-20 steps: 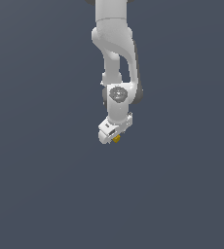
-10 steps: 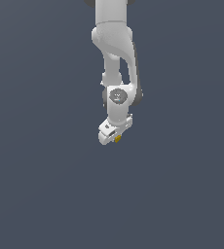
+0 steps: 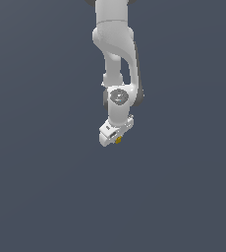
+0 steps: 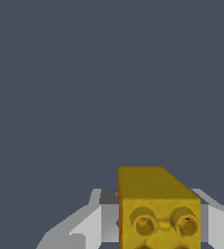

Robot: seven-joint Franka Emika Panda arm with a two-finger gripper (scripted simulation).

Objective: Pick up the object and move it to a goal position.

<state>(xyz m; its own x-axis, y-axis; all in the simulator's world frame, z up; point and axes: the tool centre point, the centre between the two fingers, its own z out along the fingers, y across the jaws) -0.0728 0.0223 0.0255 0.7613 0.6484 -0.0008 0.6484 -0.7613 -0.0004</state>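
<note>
- Block [image 4: 158,209]: yellow-gold, oblong as the wrist view shows it, with two round studs on its near end face; it sits between the fingers [image 4: 87,226], touching them on both sides.
- Same block [image 3: 118,140] in the exterior view: a small yellow speck at the tip of the arm.
- Gripper [image 3: 114,137]: white, clenched on the block, tilted toward the exterior view's left.
- Arm [image 3: 116,59]: white, hanging down from the top edge.
- Background [image 3: 41,187]: flat dark grey-blue throughout.
</note>
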